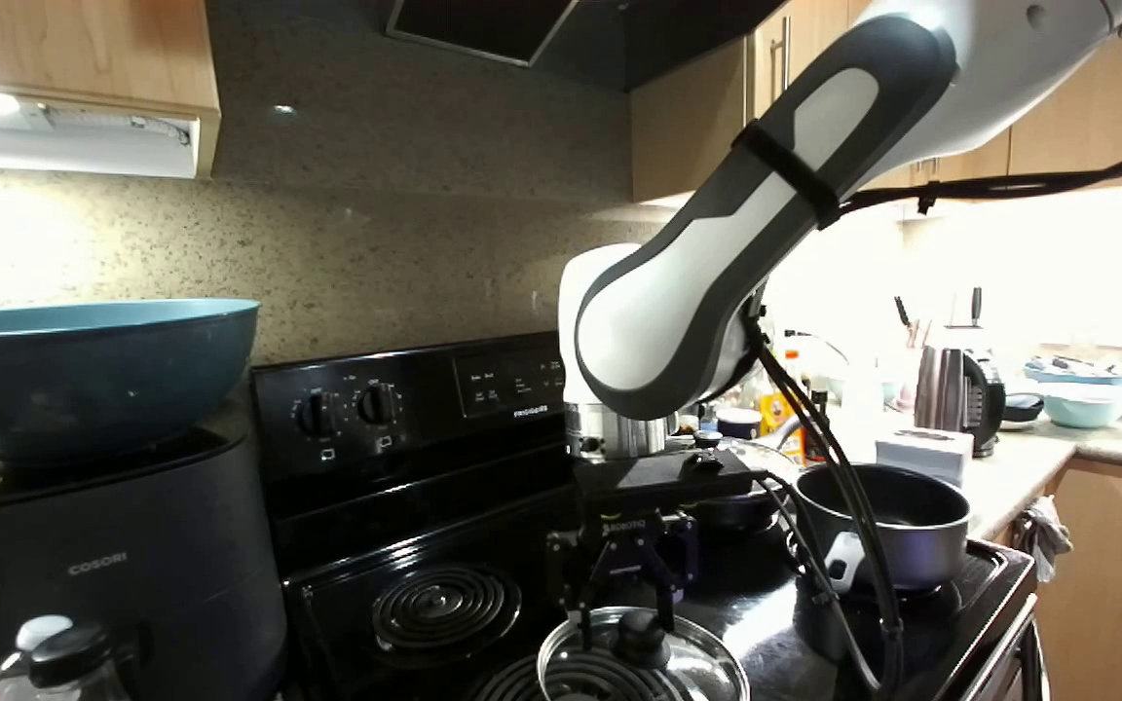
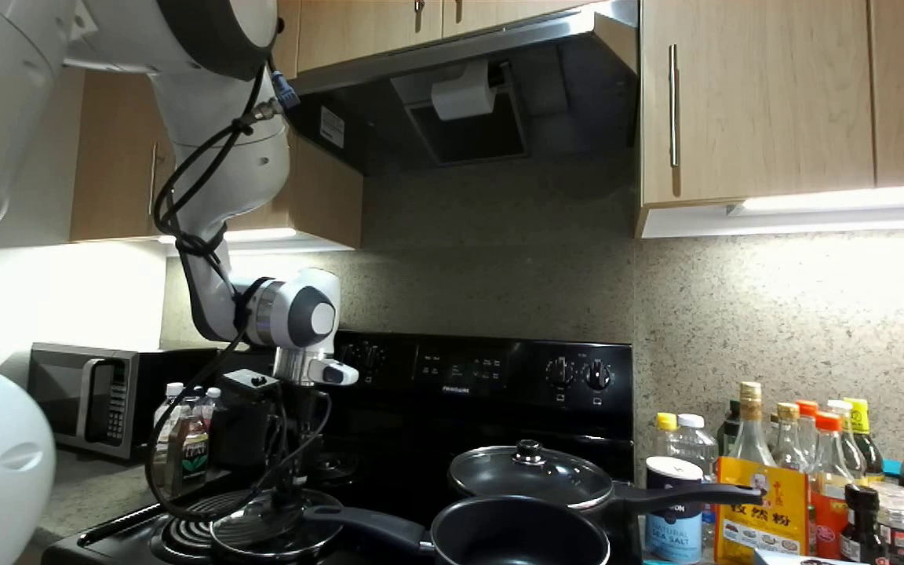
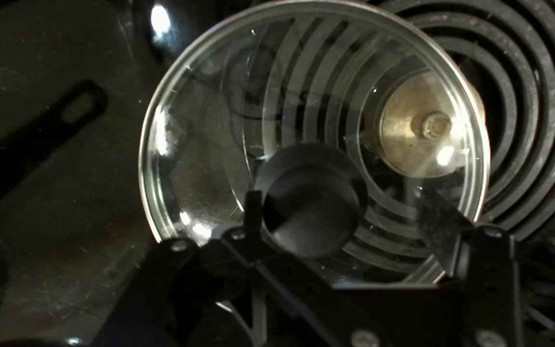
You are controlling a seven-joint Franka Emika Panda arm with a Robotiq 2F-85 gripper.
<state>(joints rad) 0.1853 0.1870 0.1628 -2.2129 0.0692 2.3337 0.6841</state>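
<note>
- Glass lid point(image 3: 301, 106): round, clear, metal-rimmed; lying knob upward on the black stove point(image 1: 775, 623), off-centre over a coil burner point(image 3: 533, 96), whose rings show through the glass and beyond the rim.
- Knob point(image 3: 311, 212): black, round, at the lid's centre; situated between the robot's fingers.
- Gripper point(image 1: 625, 626): black, Robotiq, pointing down at the lid; fingers spread, nothing clasped. A clear gap shows between the knob and one finger; whether the other finger touches it cannot be told.
- Second coil burner point(image 1: 446, 606): bare, behind the lid, nearer the control panel point(image 1: 425, 419).
- Saucepan point(image 1: 912, 555): dark, deep, uncovered; beside the lid, its black handle point(image 2: 373, 524) reaching toward the lid in an exterior view.
- Frying pan point(image 2: 656, 498): behind the saucepan, covered by another lid point(image 2: 515, 475) of glass with a dark knob.
- Appliance marked COSORI point(image 1: 98, 604): dark, beside the stove; large blue bowl point(image 1: 103, 399) on top.
- Microwave point(image 2: 67, 400): steel-fronted, on the counter.
- Bottles point(image 2: 832, 471): a group of various colours, standing with a salt canister point(image 2: 673, 510) and a yellow packet point(image 2: 762, 502).
- Kettle point(image 1: 939, 389): steel, black-handled, on the brightly lit counter.
</note>
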